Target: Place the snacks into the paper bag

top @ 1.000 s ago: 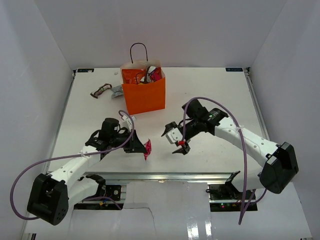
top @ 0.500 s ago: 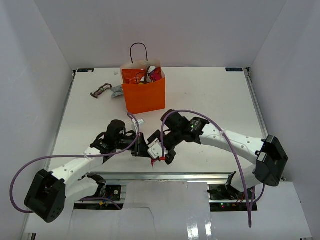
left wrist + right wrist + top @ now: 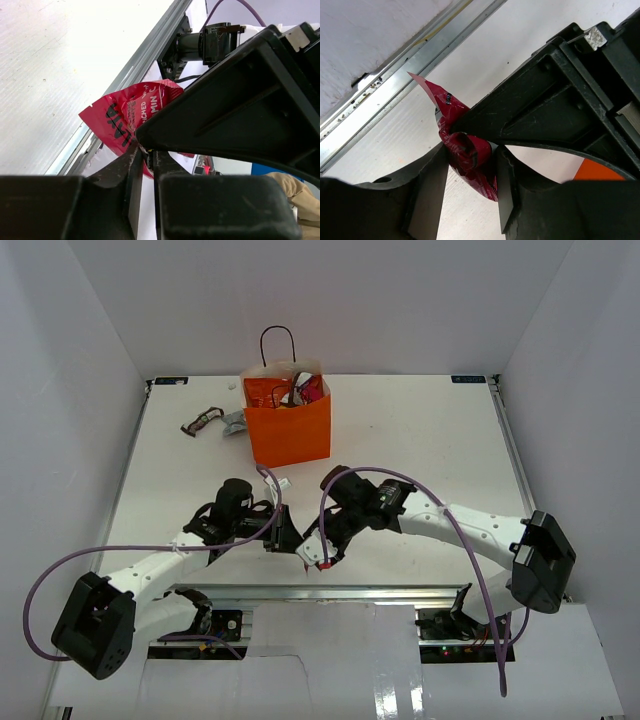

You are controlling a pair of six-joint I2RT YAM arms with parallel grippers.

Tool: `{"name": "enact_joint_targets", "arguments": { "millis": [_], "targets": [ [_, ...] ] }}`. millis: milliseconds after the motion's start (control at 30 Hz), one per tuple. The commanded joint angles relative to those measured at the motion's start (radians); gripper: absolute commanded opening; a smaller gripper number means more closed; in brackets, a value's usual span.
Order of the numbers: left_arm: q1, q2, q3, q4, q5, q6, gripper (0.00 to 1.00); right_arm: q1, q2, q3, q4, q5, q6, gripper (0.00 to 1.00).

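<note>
- left arm [image 3: 150,575] runs from its base at lower left of the top view up and to the right, wrist low over the table [image 3: 420,430]. The left gripper [image 3: 283,533] points right, lower middle of the frame.
- right arm [image 3: 470,525] stretches from its base at lower right leftwards along the front of the table. The right gripper [image 3: 314,554] tips down-left and meets the left one nose to nose.
- left claw: pressed almost together, nipping the lower edge of the red packet [image 3: 127,117], clear in the left wrist view.
- right claw: fingers [image 3: 427,195] sit on both sides of the crumpled packet and are still closing on it. Only the left claw holds the packet so far, near the table's front edge, close by the metal rail [image 3: 395,70].
- top view: the packet is nearly all hidden under the two grippers, hard to make out there.
- left wrist view: the right gripper's black finger cuts across the packet's right side, so the print is only partly readable.
- right wrist view: only an orange sliver of the bag shows, lower right.
- paper bag [image 3: 290,435] stands upright, upper middle of the top view, well apart from the grippers, black loop handle [image 3: 278,340] up at the back.
- in its open mouth: red chip bag [image 3: 262,392] at left, magenta packet [image 3: 313,388] at right, and something dark between them too small to tell. The bag's depths are hidden.
- left of the bag on the table: dark brown packet [image 3: 203,420] and silver-grey packet [image 3: 235,421], the grey one just beside the bag.
</note>
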Motion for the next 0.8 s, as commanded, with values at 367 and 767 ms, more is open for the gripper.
{"name": "enact_joint_targets", "arguments": {
  "millis": [367,767],
  "targets": [
    [0.014,-0.060,0.203,-0.223,-0.028,0.166,0.49,-0.002,-0.075,-0.084,-0.001,0.035,0.062,0.09],
    [0.083,-0.242,0.409,-0.595,-0.529,0.315,0.82,-0.270,-0.173,0.037,-0.029,-0.132,0.238,0.08]
  ]
}}
